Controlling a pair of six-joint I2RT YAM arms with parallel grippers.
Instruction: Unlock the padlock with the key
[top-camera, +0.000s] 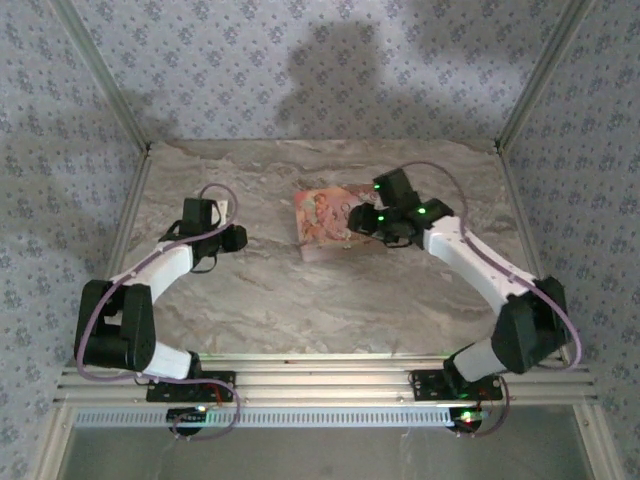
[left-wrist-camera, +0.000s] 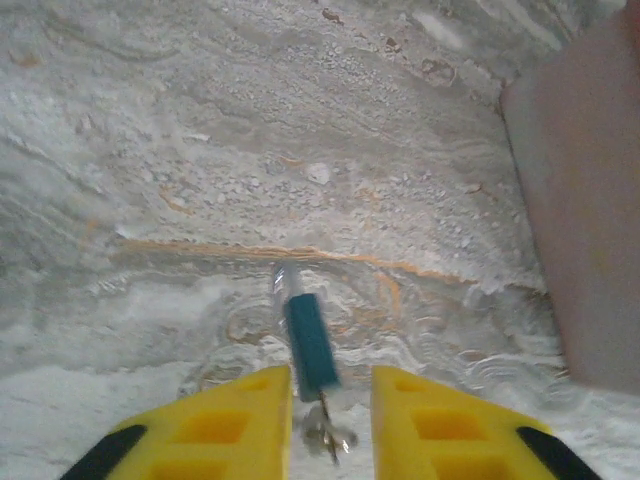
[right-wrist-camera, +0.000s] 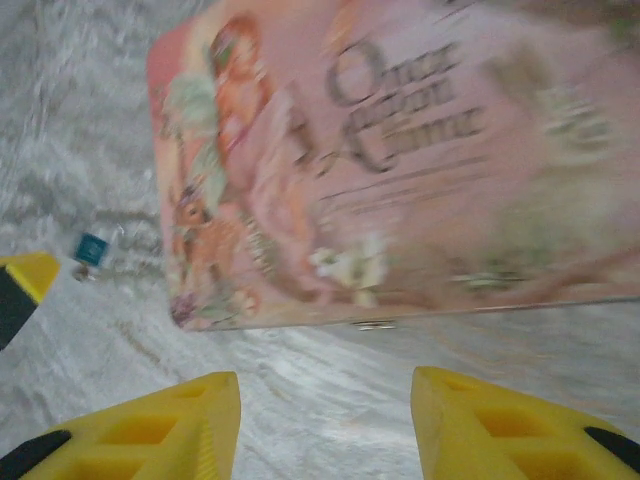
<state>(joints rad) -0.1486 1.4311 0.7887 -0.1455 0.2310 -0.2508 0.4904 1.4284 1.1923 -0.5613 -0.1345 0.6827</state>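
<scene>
While left claw (left-wrist-camera: 331, 385) straddles key (left-wrist-camera: 310, 345) | box (left-wrist-camera: 590, 200) edge right | open table (left-wrist-camera: 200, 150) ahead

We find the marble table (top-camera: 300, 300) softly and evenly lit, fairly dim; broad grey shadows fall on the patterned back wall (top-camera: 330, 70); in the right wrist view the pink box (right-wrist-camera: 400, 170) is smeared and its print unsharp; in the left wrist view the key (left-wrist-camera: 310, 345) looks slightly blurred.
</scene>
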